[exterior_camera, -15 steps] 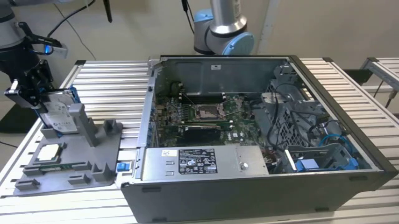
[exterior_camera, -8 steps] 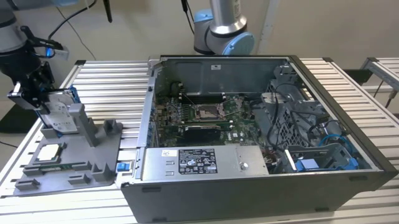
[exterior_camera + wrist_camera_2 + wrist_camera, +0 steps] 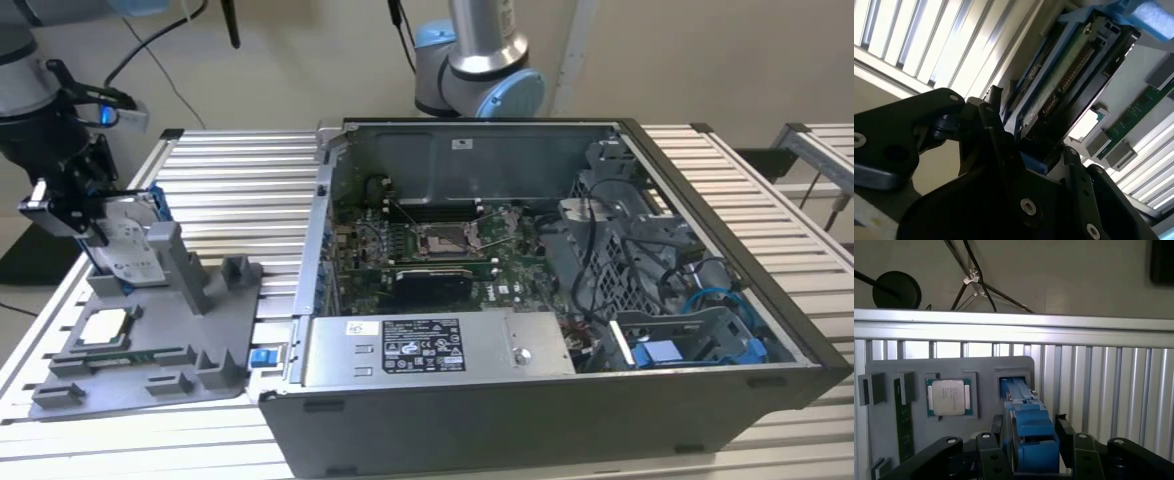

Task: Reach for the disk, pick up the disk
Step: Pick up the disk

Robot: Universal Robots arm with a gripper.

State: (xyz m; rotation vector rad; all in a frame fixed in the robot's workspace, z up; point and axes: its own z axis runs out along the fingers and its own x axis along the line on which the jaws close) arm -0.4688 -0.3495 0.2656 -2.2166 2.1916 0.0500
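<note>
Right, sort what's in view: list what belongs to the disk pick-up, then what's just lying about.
Belongs to the job:
- disk, standing upright in the grey holder
- gripper, down at the disk

Just lying about:
- CPU chip in the holder
- memory stick in the holder
- open computer case

Exterior view evenly lit by diffuse indoor light, probably from overhead, soft shadow inside the computer case [image 3: 400,170], strong glare washing out the table [image 3: 944,45] in the second wrist view, gripper [image 3: 1031,127] underexposed there, nearly black
</note>
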